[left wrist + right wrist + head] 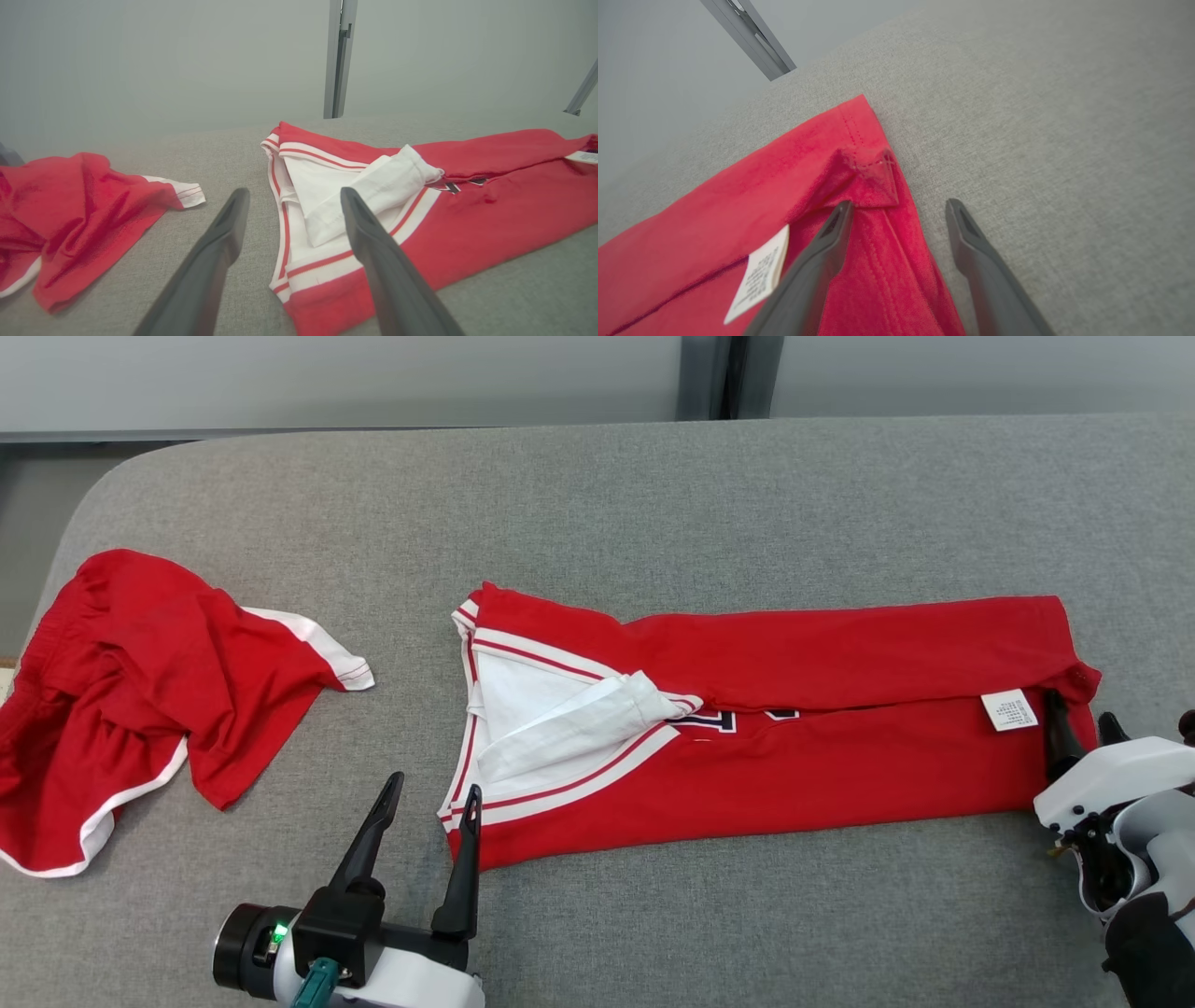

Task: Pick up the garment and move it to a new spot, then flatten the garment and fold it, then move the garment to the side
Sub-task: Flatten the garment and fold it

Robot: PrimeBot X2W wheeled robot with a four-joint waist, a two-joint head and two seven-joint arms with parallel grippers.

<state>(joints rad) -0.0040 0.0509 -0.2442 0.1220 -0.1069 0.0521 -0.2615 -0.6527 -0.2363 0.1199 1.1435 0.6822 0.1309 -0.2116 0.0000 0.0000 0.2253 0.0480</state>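
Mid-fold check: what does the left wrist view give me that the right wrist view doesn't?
Left wrist view adds: crumpled red shorts, the jersey's striped collar, and the open left end effector at that collar's edge. Right wrist view adds: the turned-up hem corner, with the open right end effector astride the hem. Shared: the red jersey, its white label, the grey cushion, the grey post.
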